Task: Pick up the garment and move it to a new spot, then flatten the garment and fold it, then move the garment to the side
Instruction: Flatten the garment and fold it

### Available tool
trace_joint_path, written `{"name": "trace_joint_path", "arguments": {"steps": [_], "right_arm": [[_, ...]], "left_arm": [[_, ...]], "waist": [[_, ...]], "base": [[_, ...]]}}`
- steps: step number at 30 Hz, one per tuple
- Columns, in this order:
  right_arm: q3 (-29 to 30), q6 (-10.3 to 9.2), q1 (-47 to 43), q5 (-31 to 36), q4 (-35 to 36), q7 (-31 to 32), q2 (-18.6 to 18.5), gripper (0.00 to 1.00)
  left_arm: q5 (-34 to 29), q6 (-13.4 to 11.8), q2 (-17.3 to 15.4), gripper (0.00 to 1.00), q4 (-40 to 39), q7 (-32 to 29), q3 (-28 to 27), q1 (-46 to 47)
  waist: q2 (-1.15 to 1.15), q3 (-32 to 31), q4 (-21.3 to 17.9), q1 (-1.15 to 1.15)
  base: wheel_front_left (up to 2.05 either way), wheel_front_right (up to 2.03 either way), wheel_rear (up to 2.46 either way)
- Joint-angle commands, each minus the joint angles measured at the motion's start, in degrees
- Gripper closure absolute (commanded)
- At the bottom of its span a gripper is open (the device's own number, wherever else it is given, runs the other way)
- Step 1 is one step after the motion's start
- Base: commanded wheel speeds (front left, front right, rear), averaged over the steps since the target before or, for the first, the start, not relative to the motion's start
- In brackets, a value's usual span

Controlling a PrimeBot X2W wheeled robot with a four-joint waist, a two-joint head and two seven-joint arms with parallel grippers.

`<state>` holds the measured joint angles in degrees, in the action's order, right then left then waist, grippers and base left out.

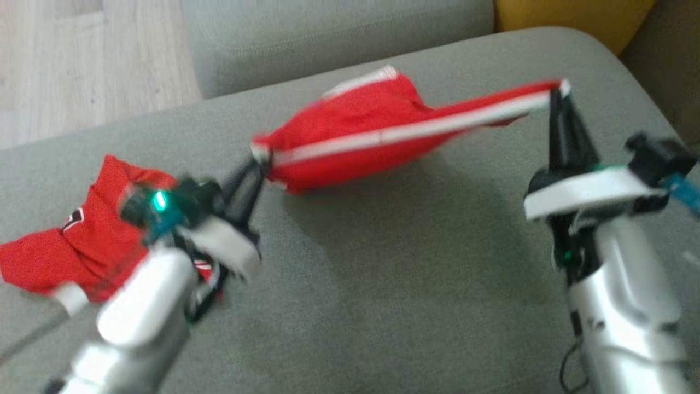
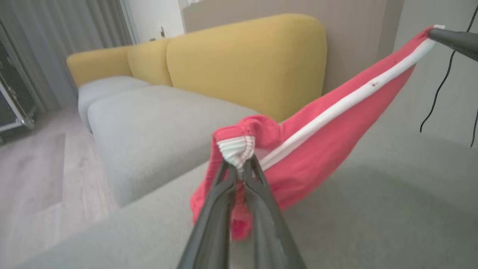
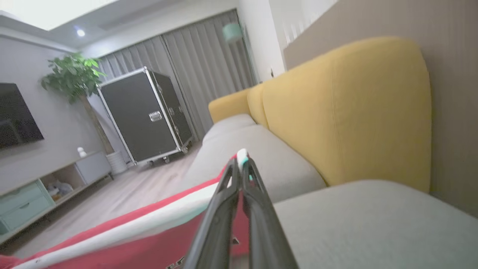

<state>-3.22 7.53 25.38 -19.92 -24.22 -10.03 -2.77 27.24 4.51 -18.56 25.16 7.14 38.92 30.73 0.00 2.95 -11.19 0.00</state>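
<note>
The garment [image 1: 361, 131] is red with one white stripe, and it hangs stretched between my two grippers above the grey seat cushion [image 1: 383, 306]. Its long axis runs with the stripe. In the head view that line climbs from the lower left end, near the middle of the cushion, up to the right end toward the cushion's far right side. The loose body of the cloth bulges out from the stripe near the left end and narrows to a thin band at the right. It throws a shadow on the cushion beneath it. I cannot tell whether its lowest fold touches the fabric.

My left gripper [image 1: 257, 164] is clamped on the gathered white hem at the left end. In the left wrist view the two fingers [image 2: 220, 209] pinch that bunched hem, with red cloth drooping behind them. My right gripper [image 1: 560, 90] is closed on the stripe's far corner, fingers pointing about level. In the right wrist view a white tip of cloth pokes out between the fingertips [image 3: 233, 170].

I count two red garments: the one I hold, and a second crumpled one [image 1: 71, 246] lying on the cushion under my left forearm, apart from the first. The sofa's yellow backrest [image 2: 242, 63] shows three sections. Farther off stand one black wheeled case [image 3: 145, 116] and one potted plant [image 3: 71, 74].
</note>
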Motion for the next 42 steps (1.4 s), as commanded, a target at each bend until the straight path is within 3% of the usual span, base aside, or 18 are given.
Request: {"name": "trace_joint_path", "arguments": {"steps": [1, 8, 13, 22, 27, 30, 35, 42], "right_arm": [[-0.6, -0.04, 3.9, -0.2, 3.2, 0.3, -0.1, 1.00], [0.4, -0.04, 9.2, 1.6, 8.5, -1.4, -0.1, 1.00], [1.5, -0.04, 8.1, 6.9, 13.9, -2.0, -0.1, 1.00], [4.8, -0.04, 1.5, 12.1, 25.3, 3.6, -0.1, 1.00], [5.1, -0.04, 2.7, 13.3, 25.2, 7.1, -0.1, 1.00], [4.0, -0.04, 7.1, 12.9, 21.8, 9.5, -0.5, 1.00], [1.8, -0.04, 21.0, 10.8, 9.0, 10.0, -2.1, 1.00], [3.4, -0.04, 43.0, 14.5, -9.9, -0.5, -3.8, 1.00]], "left_arm": [[0.1, -0.2, -2.4, 1.00, -2.7, -0.5, -3.4, 5.9], [0.9, -0.2, -3.9, 1.00, -7.1, -3.3, -5.5, 12.3], [1.4, -1.7, -5.2, 1.00, -12.4, -3.9, -6.4, 11.1], [6.4, -5.1, -7.8, 1.00, -26.4, -10.0, -8.1, 3.6], [6.3, -5.8, -8.9, 1.00, -27.1, -12.3, -8.7, 5.3], [5.9, -4.8, -9.0, 1.00, -24.9, -14.0, -8.6, 9.5], [5.1, -1.5, -7.5, 1.00, -15.8, -14.2, -8.8, 20.8], [1.9, 0.5, -4.8, 1.00, -1.0, -7.6, -10.0, 38.6]], "waist": [[0.00, -0.9, 0.0, 0.00], [0.00, -2.7, 0.4, 0.00], [0.00, -4.1, 1.1, 0.00], [0.00, -3.7, 1.5, 0.00], [0.00, -1.3, 1.0, 0.00], [0.00, 2.8, 0.4, 0.00], [0.00, 10.7, -0.7, 0.00], [0.00, 17.1, -0.8, 0.00]], "base": [[0.00, 0.00, 0.00], [0.00, 0.00, 0.00], [0.00, 0.00, 0.00], [0.00, 0.00, 0.00], [0.00, 0.00, 0.00], [0.00, 0.00, 0.00], [0.00, 0.00, 0.00], [0.00, 0.00, 0.00]]}}
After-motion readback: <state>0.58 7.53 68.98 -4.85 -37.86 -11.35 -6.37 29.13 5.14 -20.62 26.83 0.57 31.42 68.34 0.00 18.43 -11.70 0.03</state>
